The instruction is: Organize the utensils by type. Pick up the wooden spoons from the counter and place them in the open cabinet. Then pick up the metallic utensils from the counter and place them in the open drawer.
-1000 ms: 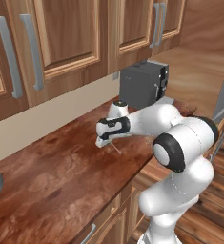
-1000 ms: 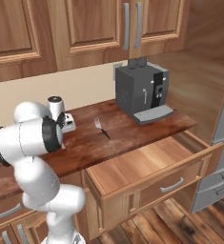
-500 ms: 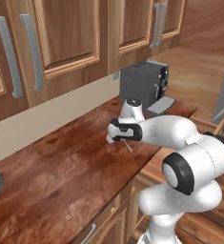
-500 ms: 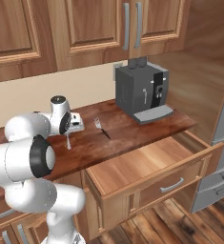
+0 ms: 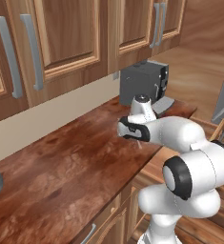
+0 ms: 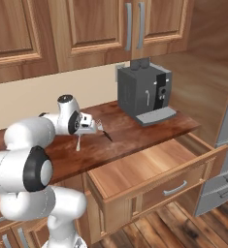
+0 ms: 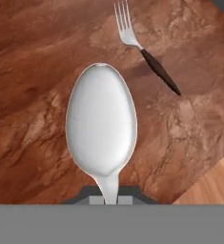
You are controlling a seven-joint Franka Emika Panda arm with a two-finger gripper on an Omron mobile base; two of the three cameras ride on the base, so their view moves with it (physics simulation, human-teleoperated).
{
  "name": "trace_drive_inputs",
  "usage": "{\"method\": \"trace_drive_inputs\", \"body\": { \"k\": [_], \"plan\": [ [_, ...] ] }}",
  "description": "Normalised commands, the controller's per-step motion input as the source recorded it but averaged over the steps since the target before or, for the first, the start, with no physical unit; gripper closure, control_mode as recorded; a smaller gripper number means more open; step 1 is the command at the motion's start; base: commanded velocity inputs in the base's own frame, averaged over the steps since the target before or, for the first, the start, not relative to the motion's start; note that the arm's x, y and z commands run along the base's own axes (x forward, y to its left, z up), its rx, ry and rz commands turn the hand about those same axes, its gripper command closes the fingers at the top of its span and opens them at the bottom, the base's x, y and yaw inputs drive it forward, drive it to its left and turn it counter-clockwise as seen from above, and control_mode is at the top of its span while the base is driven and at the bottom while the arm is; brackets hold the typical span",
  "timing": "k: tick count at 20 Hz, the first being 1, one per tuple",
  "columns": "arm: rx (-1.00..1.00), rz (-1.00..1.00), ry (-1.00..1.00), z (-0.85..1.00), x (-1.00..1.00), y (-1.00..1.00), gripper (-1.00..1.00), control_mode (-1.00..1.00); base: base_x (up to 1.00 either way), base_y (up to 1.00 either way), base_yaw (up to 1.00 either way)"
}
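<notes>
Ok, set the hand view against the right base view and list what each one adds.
Hand view adds: the oval bowl of the shiny grey metal spoon close up, its neck pinched in the gripper. Right base view adds: the open light-brown wooden drawer, the dark grey coffee machine and the brown wooden wall cabinets. Both share: that spoon, the dark-handled metal fork lying apart from it, and the reddish-brown wood-grain counter.

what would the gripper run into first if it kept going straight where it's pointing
Probably the counter: the gripper, shut on the metal spoon, points down at bare wood. The fork lies off to one side. Depth is unclear.
</notes>
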Motion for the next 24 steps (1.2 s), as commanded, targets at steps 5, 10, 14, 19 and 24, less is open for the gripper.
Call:
{"method": "trace_drive_inputs", "body": {
  "k": [5, 10, 14, 19, 24],
  "plan": [
    [0.0, -0.32, 0.01, 0.0, 0.0, -0.6, 1.0, -1.0, 0.0, 0.0, 0.0],
    [0.02, -0.32, 0.0, 0.0, 0.07, -0.65, 1.0, -1.0, 0.0, 0.0, 0.0],
    [0.1, -0.23, 0.0, 0.0, -0.01, -0.67, 1.0, -1.0, 0.0, 0.0, 0.0],
    [0.11, -0.16, 0.0, 0.0, 0.0, -0.74, 1.0, -1.0, 0.0, 0.0, 0.0],
    [0.15, -0.06, 0.04, -0.08, 0.0, -0.66, 1.0, -1.0, 0.0, 0.0, 0.0]
  ]
}}
